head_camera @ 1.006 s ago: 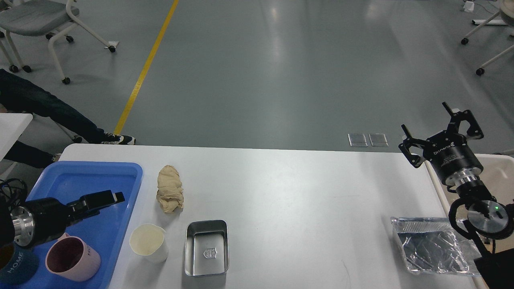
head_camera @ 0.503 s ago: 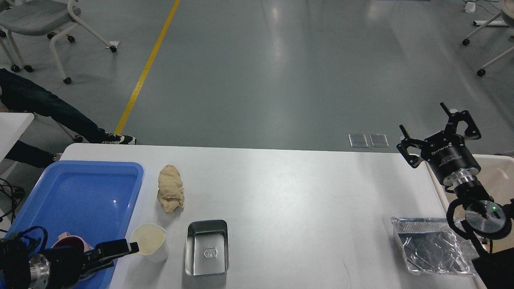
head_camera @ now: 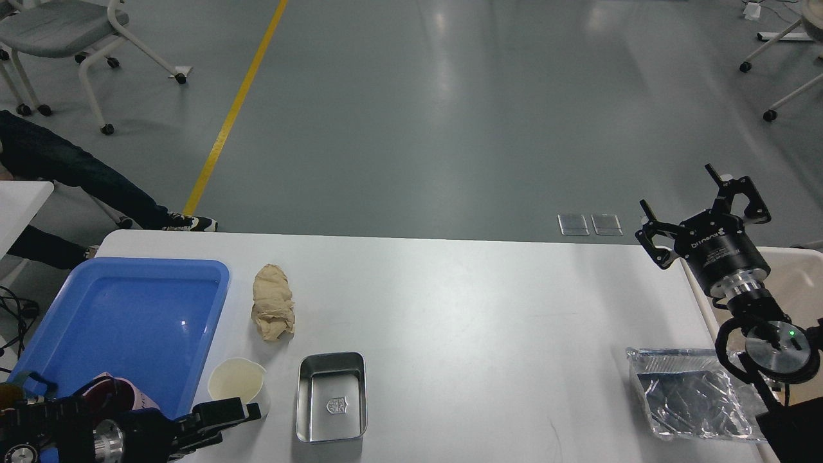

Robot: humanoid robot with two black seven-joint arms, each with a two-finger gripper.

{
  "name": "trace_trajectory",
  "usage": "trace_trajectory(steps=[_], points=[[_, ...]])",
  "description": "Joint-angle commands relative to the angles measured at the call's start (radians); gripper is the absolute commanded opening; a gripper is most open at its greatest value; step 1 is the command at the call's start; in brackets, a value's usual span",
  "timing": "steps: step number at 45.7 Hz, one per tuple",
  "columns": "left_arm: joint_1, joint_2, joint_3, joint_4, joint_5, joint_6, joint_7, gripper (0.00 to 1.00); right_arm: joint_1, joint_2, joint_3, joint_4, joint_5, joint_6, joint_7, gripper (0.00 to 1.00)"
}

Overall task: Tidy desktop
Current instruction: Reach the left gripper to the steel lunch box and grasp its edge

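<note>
The white desktop [head_camera: 482, 308] fills the lower half of the head view. On its left stands a blue tray [head_camera: 128, 315], and a pink mug [head_camera: 119, 392] in the tray's near corner is mostly hidden by my left arm. A crumpled beige cloth [head_camera: 273, 312], a cream cup [head_camera: 235, 381] and a rectangular metal tin [head_camera: 331, 397] lie right of the tray. My left gripper [head_camera: 225, 415] is low at the near edge, its tip just in front of the cream cup; its fingers read as one dark shape. My right gripper [head_camera: 701, 206] hangs open and empty over the far right edge.
A crinkled foil tray [head_camera: 694, 402] lies near the right front corner, under my right arm. A beige bin [head_camera: 800, 283] stands off the table's right side. Past the table are grey floor, a yellow line, wheeled chairs and a seated person's legs [head_camera: 77, 173] at far left.
My left arm has dropped from above the blue tray toward the near edge and slid right, ending beside the cream cup. The right arm has barely moved.
</note>
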Motion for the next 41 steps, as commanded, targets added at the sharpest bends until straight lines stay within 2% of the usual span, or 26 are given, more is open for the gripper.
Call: trace_trajectory(steps=[1, 16, 28, 32, 38, 41], points=[[0.002, -0.073, 0.001, 0.035, -0.003, 0.008, 0.003, 0.88, -0.001, -0.003, 0.002, 0.000, 0.000, 0.000, 0.000, 1.00], [0.008, -0.208, 0.004, 0.121, -0.006, 0.028, 0.008, 0.88, -0.001, -0.003, 0.002, 0.002, 0.000, 0.000, 0.000, 1.00], [0.014, -0.271, 0.026, 0.172, -0.007, 0.061, 0.008, 0.86, -0.001, -0.006, 0.003, 0.002, 0.000, 0.000, 0.000, 1.00], [0.018, -0.275, 0.027, 0.179, -0.006, 0.067, 0.010, 0.84, -0.001, -0.006, 0.003, 0.002, 0.000, 0.000, 0.000, 1.00], [0.023, -0.287, 0.029, 0.184, 0.001, 0.087, 0.011, 0.73, -0.001, -0.006, 0.003, 0.002, 0.000, 0.000, 0.000, 1.00], [0.023, -0.291, 0.035, 0.192, 0.002, 0.088, 0.011, 0.71, -0.001, -0.006, 0.003, 0.002, 0.000, 0.002, 0.000, 1.00]])
